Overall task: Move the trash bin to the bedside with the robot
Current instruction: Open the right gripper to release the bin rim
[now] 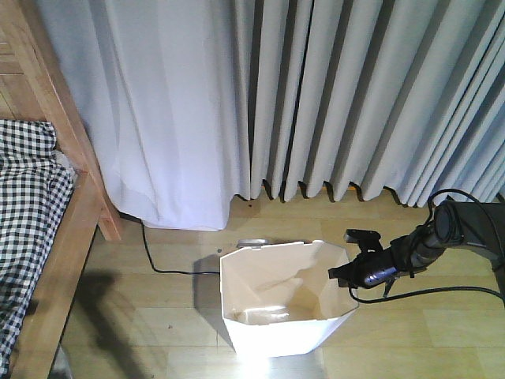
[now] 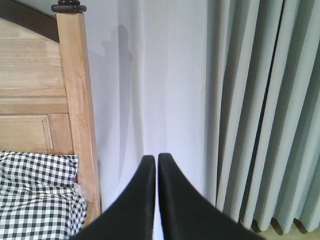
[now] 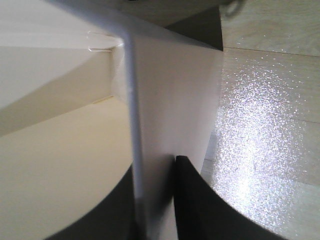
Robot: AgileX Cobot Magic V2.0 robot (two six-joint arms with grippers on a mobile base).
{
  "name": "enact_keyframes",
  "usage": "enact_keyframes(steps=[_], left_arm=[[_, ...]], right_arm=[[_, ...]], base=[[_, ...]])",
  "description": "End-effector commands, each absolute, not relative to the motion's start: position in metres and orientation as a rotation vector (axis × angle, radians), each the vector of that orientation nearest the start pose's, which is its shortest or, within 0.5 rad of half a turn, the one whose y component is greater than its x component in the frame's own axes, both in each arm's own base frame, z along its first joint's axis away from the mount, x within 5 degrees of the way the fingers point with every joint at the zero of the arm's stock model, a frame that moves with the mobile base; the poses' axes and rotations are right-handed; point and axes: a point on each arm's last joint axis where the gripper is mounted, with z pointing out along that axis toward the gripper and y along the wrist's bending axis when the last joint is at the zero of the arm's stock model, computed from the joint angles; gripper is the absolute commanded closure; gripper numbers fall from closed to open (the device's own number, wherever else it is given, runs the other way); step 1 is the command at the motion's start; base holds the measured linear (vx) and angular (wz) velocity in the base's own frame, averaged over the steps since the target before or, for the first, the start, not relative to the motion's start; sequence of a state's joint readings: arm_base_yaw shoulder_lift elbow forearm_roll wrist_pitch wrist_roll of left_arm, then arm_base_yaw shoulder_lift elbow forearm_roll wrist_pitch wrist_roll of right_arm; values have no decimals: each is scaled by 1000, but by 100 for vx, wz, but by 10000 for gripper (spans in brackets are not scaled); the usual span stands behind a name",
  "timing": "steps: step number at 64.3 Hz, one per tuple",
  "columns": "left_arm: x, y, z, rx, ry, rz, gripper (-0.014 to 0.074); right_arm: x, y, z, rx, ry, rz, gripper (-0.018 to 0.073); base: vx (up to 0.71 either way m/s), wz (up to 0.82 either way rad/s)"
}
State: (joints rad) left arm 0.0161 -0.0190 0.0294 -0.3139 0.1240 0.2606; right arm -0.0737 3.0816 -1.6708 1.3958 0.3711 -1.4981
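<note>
The right claw (image 3: 155, 200) is pinching the right-hand wall of the trash bin (image 1: 276, 316), one finger inside the cream interior and one outside, straddling the rim. The bin is standing upright on the wooden floor (image 1: 410, 332) before the grey curtains (image 1: 355, 95), well apart from the bedside (image 1: 75, 229). The left claw (image 2: 156, 200) is hanging clenched, grasping nothing.

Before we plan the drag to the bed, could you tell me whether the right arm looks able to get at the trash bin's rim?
Yes, it seems so: the right gripper already straddles the rim of the trash bin, one of its jaws inside the wall and one outside, with the wall held in between.
</note>
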Motion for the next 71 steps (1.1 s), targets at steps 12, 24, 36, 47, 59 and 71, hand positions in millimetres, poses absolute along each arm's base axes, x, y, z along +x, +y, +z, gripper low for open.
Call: enact_keyframes(steps=[12, 24, 36, 47, 59, 71], left_arm=[[56, -1, 193, -46, 1561, -57, 602], [56, -1, 193, -46, 1561, -57, 602], [56, -1, 193, -46, 1561, -57, 602], [56, -1, 193, -46, 1561, -57, 602], [56, -1, 193, -46, 1561, -57, 602], [56, -1, 193, -46, 1561, -57, 602]], right_arm=[[408, 13, -188, -19, 2787, 699, 352], [408, 13, -189, -15, 2790, 695, 220], [408, 12, -190, -17, 2791, 689, 98], [408, 11, -187, -89, 2802, 675, 83], [413, -2, -177, -71, 2836, 612, 83], [414, -10, -171, -84, 2864, 585, 83]], base=[[0, 0], [0, 0], [0, 0], [0, 0], [0, 0], [0, 0]])
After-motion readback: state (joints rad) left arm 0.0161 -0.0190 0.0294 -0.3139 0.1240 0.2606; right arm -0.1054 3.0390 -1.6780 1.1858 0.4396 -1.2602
